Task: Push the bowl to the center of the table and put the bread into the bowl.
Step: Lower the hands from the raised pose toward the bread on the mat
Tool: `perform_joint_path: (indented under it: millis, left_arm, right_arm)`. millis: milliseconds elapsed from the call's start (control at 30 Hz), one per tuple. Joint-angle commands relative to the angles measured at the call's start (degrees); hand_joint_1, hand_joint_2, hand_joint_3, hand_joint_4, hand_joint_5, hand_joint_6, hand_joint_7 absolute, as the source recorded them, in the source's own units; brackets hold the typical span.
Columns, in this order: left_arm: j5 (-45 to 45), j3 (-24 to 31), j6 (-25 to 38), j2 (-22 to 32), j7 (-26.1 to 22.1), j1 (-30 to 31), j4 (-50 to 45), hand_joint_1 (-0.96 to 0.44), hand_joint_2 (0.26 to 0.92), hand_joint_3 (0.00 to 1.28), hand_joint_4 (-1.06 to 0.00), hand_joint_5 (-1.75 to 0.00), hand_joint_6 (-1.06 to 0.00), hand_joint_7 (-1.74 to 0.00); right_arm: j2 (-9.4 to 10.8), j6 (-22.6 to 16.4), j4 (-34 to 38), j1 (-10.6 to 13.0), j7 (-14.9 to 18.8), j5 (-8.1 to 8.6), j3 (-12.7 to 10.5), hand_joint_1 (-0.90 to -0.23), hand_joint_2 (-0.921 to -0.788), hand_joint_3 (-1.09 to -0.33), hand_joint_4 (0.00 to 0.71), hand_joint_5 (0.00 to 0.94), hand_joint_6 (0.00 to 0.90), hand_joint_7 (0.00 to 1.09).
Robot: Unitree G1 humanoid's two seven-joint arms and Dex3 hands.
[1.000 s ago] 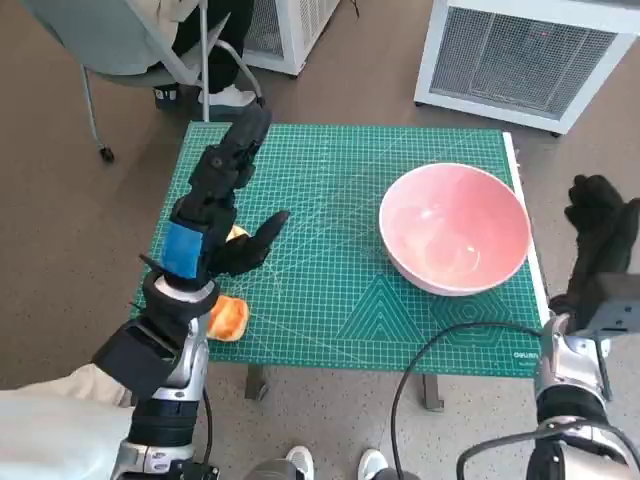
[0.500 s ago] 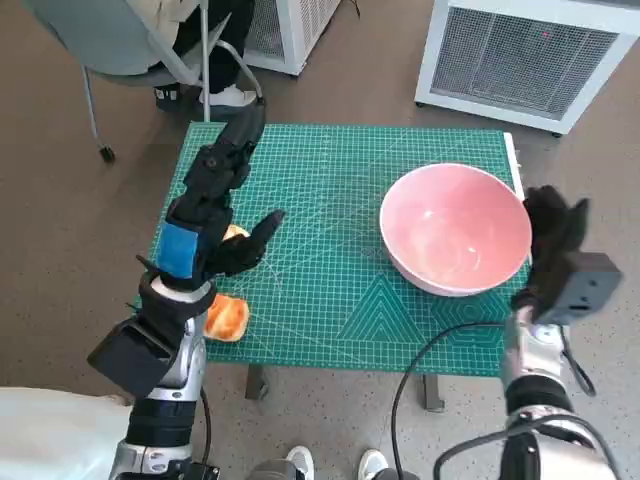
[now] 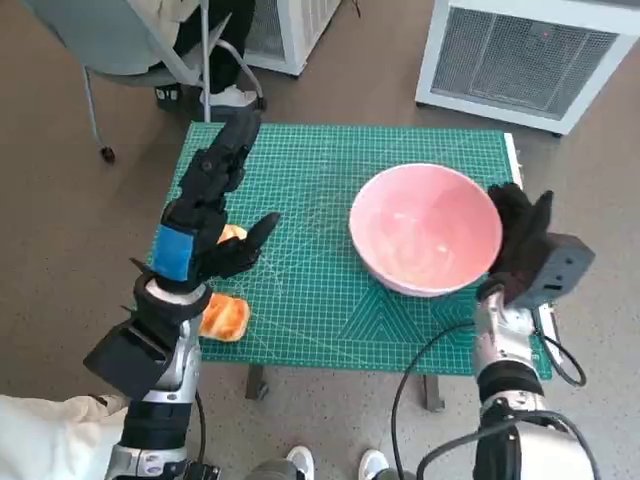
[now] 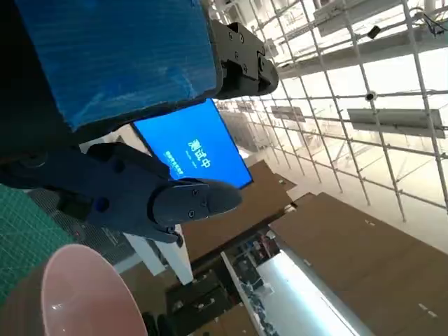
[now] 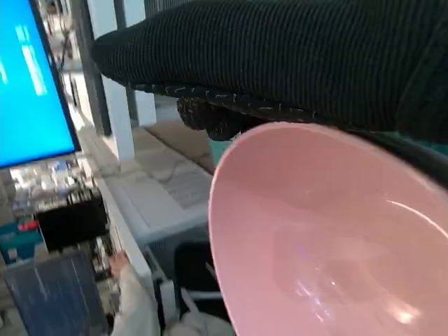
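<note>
Left hand (image 3: 205, 215) raised, fingers spread; right hand (image 3: 516, 238) flat

One pink bowl (image 3: 425, 228) on table (image 3: 330, 320), covered by one green cutting mat (image 3: 300, 190). Bread: two orange-brown pieces visible, one (image 3: 226, 318) near table's front edge, one (image 3: 233, 233) partly hidden behind left hand (image 3: 200, 225); cannot tell whether separate pieces or one. Two hands: left, right hand (image 3: 520, 240). Two white grilled units on floor: one (image 3: 525, 55), one (image 3: 295, 30). One chair (image 3: 120, 45). One blue screen (image 4: 192, 150).
</note>
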Motion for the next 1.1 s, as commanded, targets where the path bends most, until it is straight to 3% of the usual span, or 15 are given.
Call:
perform_joint_path:
  millis: [33, 300, 467, 633, 933, 1100]
  left_arm:
    - [0.4, 0.7, -0.7, 0.7, 0.2, 1.1, -1.0, -0.37, 0.921, 0.41, -0.23, -0.01, -0.29, -0.16]
    - [0.8, 1.1, 0.2, 1.0, 0.5, 2.2, -2.6, -0.37, 0.921, 0.40, -0.23, 0.00, -0.29, -0.14]
    - [1.1, 1.3, 0.5, 1.1, 0.8, 2.8, -3.3, -0.37, 0.921, 0.40, -0.23, 0.00, -0.30, -0.13]
    - [1.4, 1.6, 0.3, 1.2, 1.0, 3.0, -3.1, -0.38, 0.921, 0.40, -0.23, 0.00, -0.30, -0.13]
    - [1.3, 2.0, 0.6, 1.4, 1.1, 4.4, -4.1, -0.40, 0.921, 0.40, -0.23, 0.00, -0.31, -0.11]
    - [0.4, 2.9, 1.1, 2.8, 0.3, 6.2, -5.7, -0.40, 0.921, 0.40, -0.22, 0.00, -0.32, -0.10]
  right_arm:
    - [1.8, 2.0, 0.9, -1.1, -0.2, 0.62, -0.6, -0.422, -0.921, -0.776, 0.295, 0.007, 0.062, 0.62]
    - [3.4, 4.3, 1.2, -3.4, -0.7, 0.94, -1.2, -0.425, -0.921, -0.778, 0.293, 0.005, 0.037, 0.66]
    - [4.5, 5.5, 1.4, -4.6, -1.7, -0.26, -0.3, -0.423, -0.921, -0.767, 0.296, 0.005, 0.037, 0.68]
    - [5.8, 7.4, 1.7, -6.0, -1.3, -0.37, 0.0, -0.408, -0.921, -0.779, 0.288, 0.002, 0.033, 0.70]
    - [5.7, 9.3, 1.7, -6.7, -1.1, -0.90, 0.7, -0.379, -0.921, -0.786, 0.278, 0.004, 0.035, 0.69]
    - [4.6, 8.0, 1.2, -6.9, -2.4, -2.66, 2.1, -0.398, -0.921, -0.782, 0.308, 0.019, 0.044, 0.68]
